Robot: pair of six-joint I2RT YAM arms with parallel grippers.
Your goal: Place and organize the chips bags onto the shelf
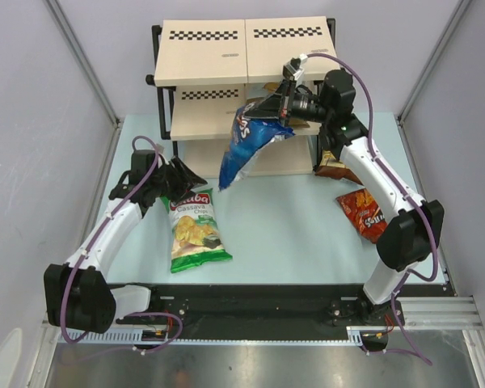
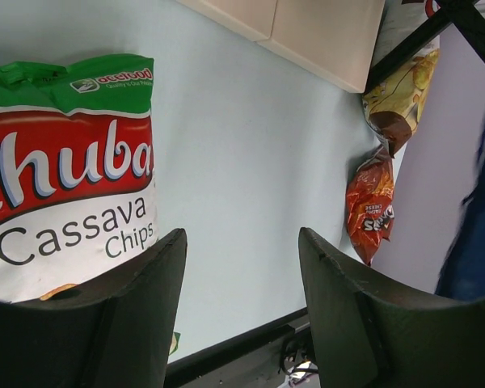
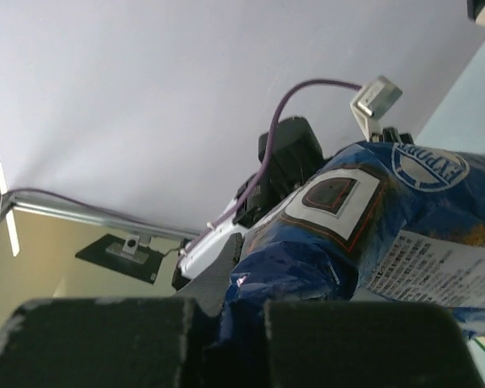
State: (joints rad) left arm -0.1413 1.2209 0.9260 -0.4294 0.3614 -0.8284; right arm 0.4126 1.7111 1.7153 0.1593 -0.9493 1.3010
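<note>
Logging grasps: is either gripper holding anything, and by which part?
Right gripper pinches the blue Doritos bag by its upper end; left gripper is open, holding nothing.

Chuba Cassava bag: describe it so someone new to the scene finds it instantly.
From the shelf at the back, come forward on the left to the open left gripper. The Chuba Cassava bag lies flat just on its near side. It is the only green-and-white bag, with a red logo band across it.
</note>
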